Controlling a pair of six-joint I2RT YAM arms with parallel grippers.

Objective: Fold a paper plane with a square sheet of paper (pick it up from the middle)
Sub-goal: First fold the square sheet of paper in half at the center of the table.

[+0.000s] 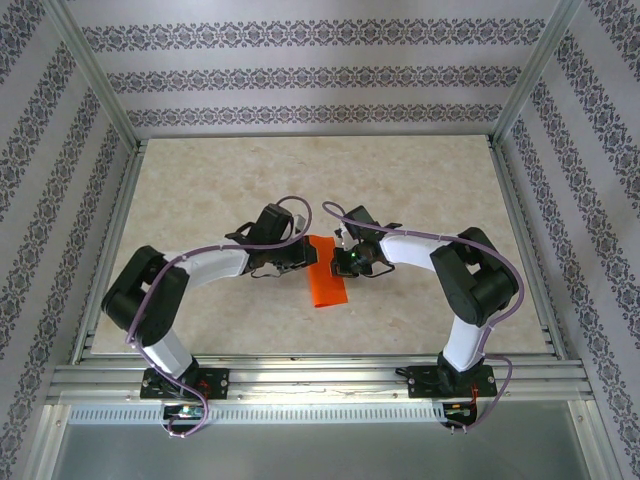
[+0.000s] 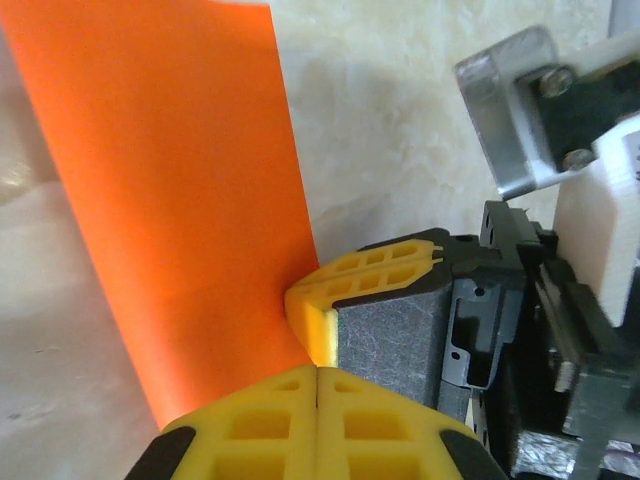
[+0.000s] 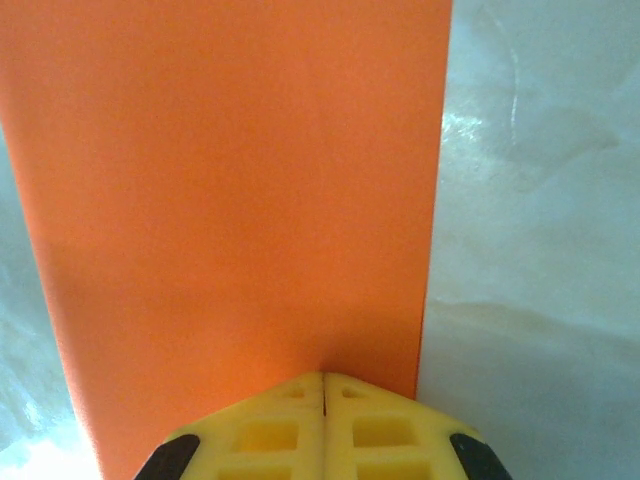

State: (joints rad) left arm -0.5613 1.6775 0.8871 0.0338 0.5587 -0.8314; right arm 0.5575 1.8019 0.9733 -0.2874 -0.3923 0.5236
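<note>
Now w/ left claw [image 2: 317, 378] shut above & right claw [image 3: 323, 385] shut at one long side of the folded orange sheet [image 1: 326, 280] mid-bench [image 1: 420, 190], any uneven pull btwn them once both grip it prob tears it or skews the crease.

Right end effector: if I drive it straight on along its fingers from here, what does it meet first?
The orange sheet of paper. The right end effector is shut with its tips at the sheet, which lies straight ahead over the table; whether they touch it is unclear.
</note>
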